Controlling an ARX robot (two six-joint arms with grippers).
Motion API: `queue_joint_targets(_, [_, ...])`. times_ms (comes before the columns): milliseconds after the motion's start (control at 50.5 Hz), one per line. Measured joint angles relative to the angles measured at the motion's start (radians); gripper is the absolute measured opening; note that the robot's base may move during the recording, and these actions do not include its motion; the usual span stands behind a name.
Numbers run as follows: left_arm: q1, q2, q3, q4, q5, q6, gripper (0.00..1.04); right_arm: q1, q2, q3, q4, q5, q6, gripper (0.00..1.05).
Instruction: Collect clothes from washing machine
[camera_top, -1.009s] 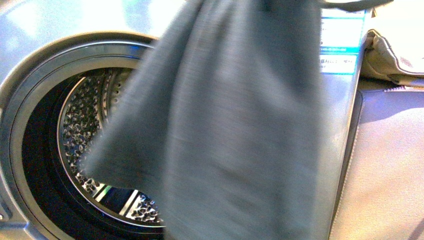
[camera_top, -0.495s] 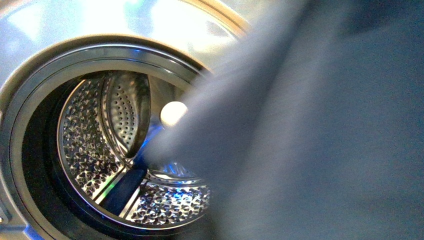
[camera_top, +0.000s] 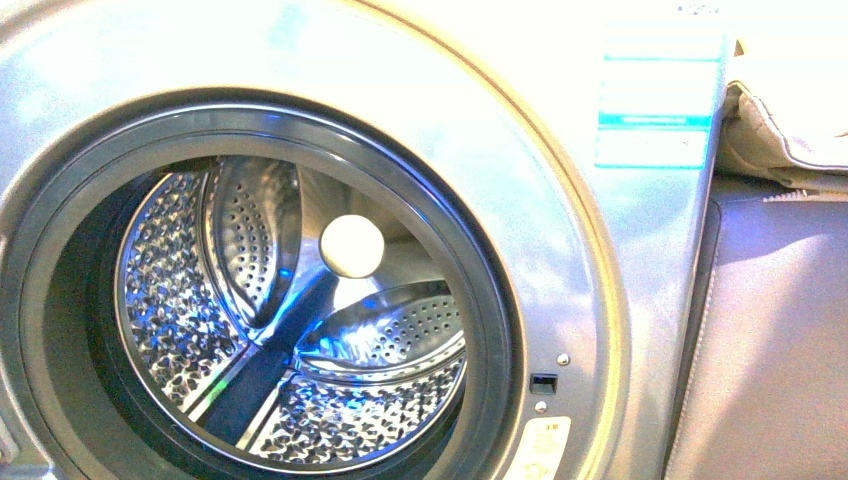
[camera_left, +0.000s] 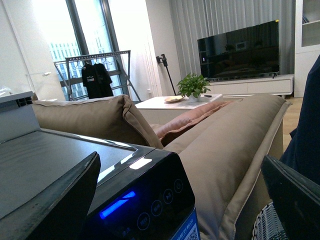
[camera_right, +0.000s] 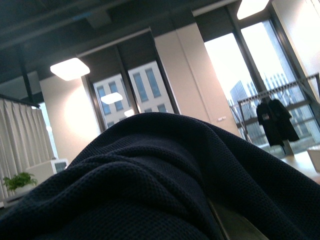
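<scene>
Looking into the washing machine (camera_top: 570, 210): only shiny steel with little holes in the drum (camera_top: 180, 280), no cloth inside. Out of the machine already, then. Found in the right wrist view instead: the clothes (camera_right: 150, 185), dark blue and knobbly, heaped up close and filling the low half of that picture. Draped right over the right pincer, so fingers hidden, and cannot tell if pinched shut on the cloth or not. Bunched in a lump, so cannot tell the way of the long side either. Over on the other side, the left pincer (camera_left: 180, 162) spread wide, with nothing between its two dark fingers (camera_left: 55, 200), up by the dark top of the machine and the tan couch (camera_left: 235, 150). Just a dark blue edge of cloth showing beside one of those fingers, with a bit of woven basket (camera_left: 263, 227) close by. So much nearer the right arm than the left. Probably a job for the right arm next: over to the basket, down, and let go.
</scene>
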Motion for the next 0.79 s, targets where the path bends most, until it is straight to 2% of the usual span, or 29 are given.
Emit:
queue_joint_targets(119, [0.000,0.000,0.000,0.000,0.000,0.000,0.98,-0.074,0.011,-0.152,-0.012,-0.183,-0.052,0.07])
queue_joint_targets(218, [0.000,0.000,0.000,0.000,0.000,0.000,0.98,-0.106,-0.006,-0.331,-0.136,-0.322,-0.202,0.07])
queue_joint_targets(317, [0.000,0.000,0.000,0.000,0.000,0.000,0.98,-0.117,-0.003,-0.436,-0.281,-0.375,-0.348,0.07])
queue_joint_targets(396, [0.000,0.000,0.000,0.000,0.000,0.000,0.98,-0.114,0.020,-0.483,-0.432,-0.372,-0.458,0.08])
queue_joint_targets(515, [0.000,0.000,0.000,0.000,0.000,0.000,0.98,-0.090,0.111,-0.526,-0.654,-0.303,-0.653,0.28])
queue_joint_targets(653, [0.000,0.000,0.000,0.000,0.000,0.000,0.98,-0.077,0.305,-0.549,-0.746,-0.195,-0.771,0.57])
queue_joint_targets(792, [0.000,0.000,0.000,0.000,0.000,0.000,0.98,-0.077,0.333,-0.559,-0.827,-0.217,-0.835,0.80])
